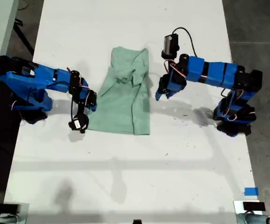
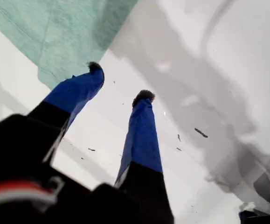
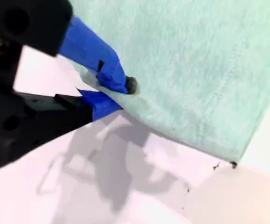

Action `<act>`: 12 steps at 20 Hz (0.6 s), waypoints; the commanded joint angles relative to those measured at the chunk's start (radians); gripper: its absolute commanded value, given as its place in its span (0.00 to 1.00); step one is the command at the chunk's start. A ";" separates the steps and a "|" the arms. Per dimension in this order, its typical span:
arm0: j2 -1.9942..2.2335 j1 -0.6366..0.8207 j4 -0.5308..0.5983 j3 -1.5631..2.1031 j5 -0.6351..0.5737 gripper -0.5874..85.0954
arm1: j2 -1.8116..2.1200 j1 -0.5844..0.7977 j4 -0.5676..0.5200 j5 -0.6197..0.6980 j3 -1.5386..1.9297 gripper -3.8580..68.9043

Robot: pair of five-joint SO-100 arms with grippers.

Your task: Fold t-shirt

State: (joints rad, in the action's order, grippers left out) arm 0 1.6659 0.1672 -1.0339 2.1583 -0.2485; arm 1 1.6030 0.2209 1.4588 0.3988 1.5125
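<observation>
The exterior view looks straight down from high above the white table (image 1: 125,177), far enough off to take in both arms whole and dark floor past the table's edges; the first wrist view rides just behind my first gripper (image 2: 121,81), looking close along its two blue fingers at the tabletop, with an edge of the t-shirt (image 2: 55,32) beyond them; the second wrist view sits nearer still over my second gripper (image 3: 114,95), facing down at the cloth's hem; all three views share the t-shirt and the table beside it, each wrist view showing a different edge.
</observation>
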 commanded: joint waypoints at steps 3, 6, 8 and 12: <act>0.130 0.058 -0.163 -0.112 0.046 0.01 | 0.086 0.002 -0.034 0.003 0.015 0.30; 0.029 0.021 -0.156 -0.327 0.051 0.01 | 0.109 0.002 -0.043 -0.002 0.043 0.29; -0.114 0.008 -0.164 -0.479 0.043 0.01 | 0.114 0.002 -0.043 -0.003 0.046 0.29; -0.348 -0.041 -0.166 -0.742 0.040 0.01 | 0.117 0.000 -0.048 -0.005 0.052 0.29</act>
State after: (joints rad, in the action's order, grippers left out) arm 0 1.3790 0.1657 -1.1858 1.5677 -0.2086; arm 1 1.6398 0.2224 1.4389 0.3988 1.5708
